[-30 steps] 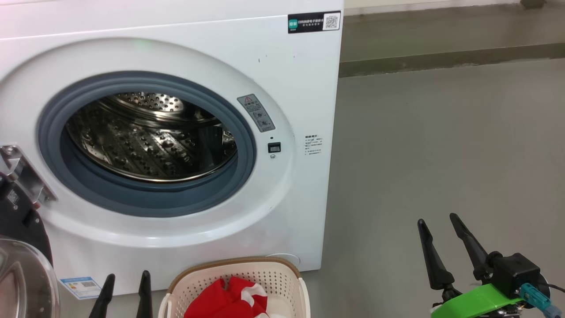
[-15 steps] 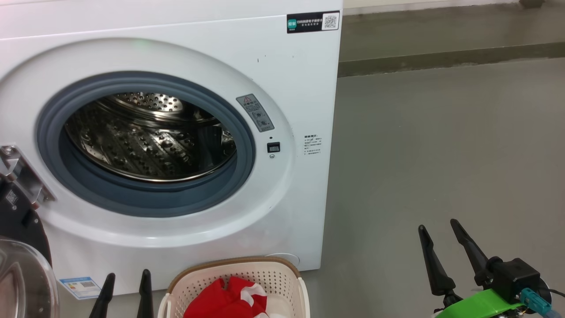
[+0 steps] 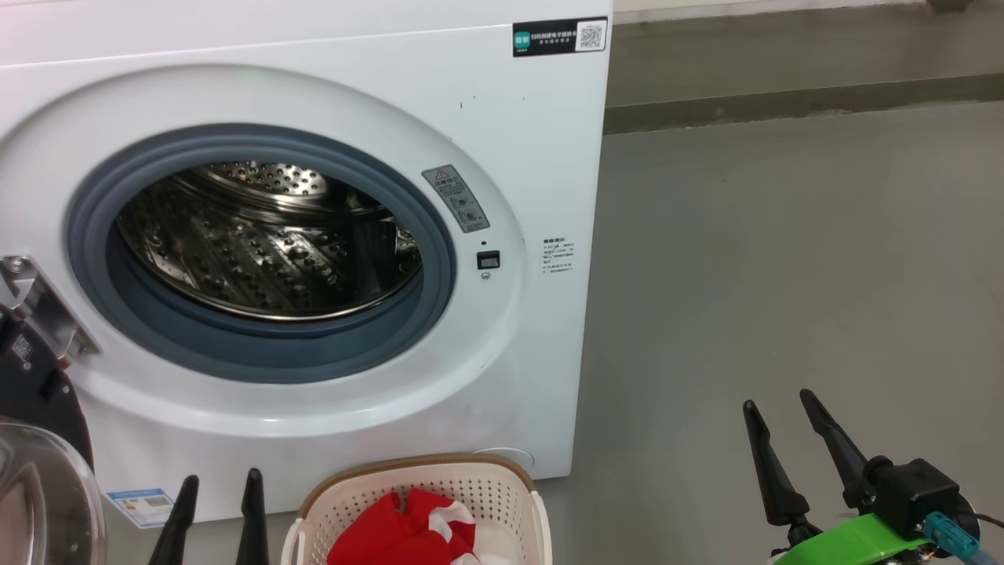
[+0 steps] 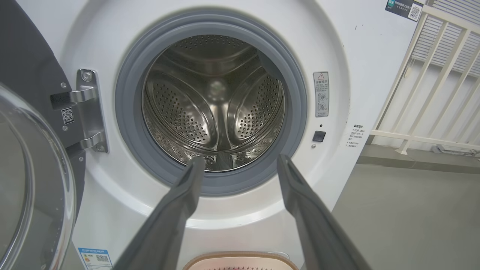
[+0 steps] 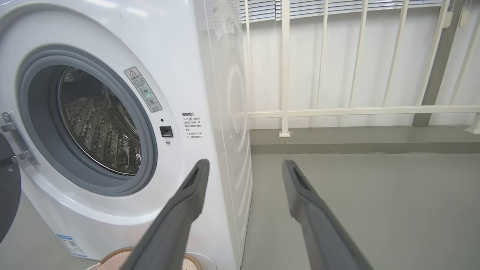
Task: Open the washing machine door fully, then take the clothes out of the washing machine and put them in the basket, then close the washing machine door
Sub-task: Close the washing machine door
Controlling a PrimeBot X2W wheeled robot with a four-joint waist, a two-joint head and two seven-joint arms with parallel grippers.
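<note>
Laundry balcony: washing machine (image 3: 533, 157), white railing (image 5: 337, 111).

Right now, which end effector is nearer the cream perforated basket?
The left end effector: it sits just left of the cream perforated plastic basket, while the right end effector stands far off over grey floor.

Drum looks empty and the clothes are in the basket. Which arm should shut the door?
Left. The washing machine door stands open at the robot's left, beside the open left pincer; the right pincer is off to the right of the washing machine, over the floor.
</note>
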